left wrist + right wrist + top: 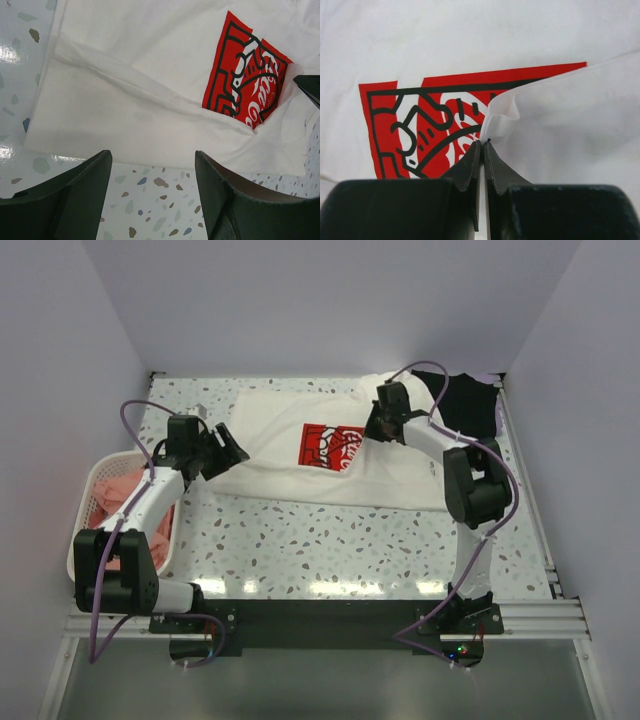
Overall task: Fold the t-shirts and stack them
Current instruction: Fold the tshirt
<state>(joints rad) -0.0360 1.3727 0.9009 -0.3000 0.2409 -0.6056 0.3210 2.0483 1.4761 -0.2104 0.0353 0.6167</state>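
A white t-shirt (pixel 280 455) with a red-and-white square print (pixel 332 445) lies spread on the table. Its right side is folded over towards the print. My right gripper (pixel 372 428) is shut on the edge of that folded flap (pixel 560 115), right at the print (pixel 420 115). My left gripper (pixel 235 452) is open and empty, just off the shirt's left edge (pixel 125 100), with speckled table between its fingers (pixel 90 175). A black t-shirt (pixel 468 405) lies at the back right. Salmon-pink t-shirts (pixel 115 495) lie in the basket.
A white lattice basket (pixel 85 530) stands at the table's left edge beside the left arm. The speckled table (pixel 330 540) ends at white walls on the back and sides. In the left wrist view the right gripper's tip (pixel 310 85) shows at the right edge.
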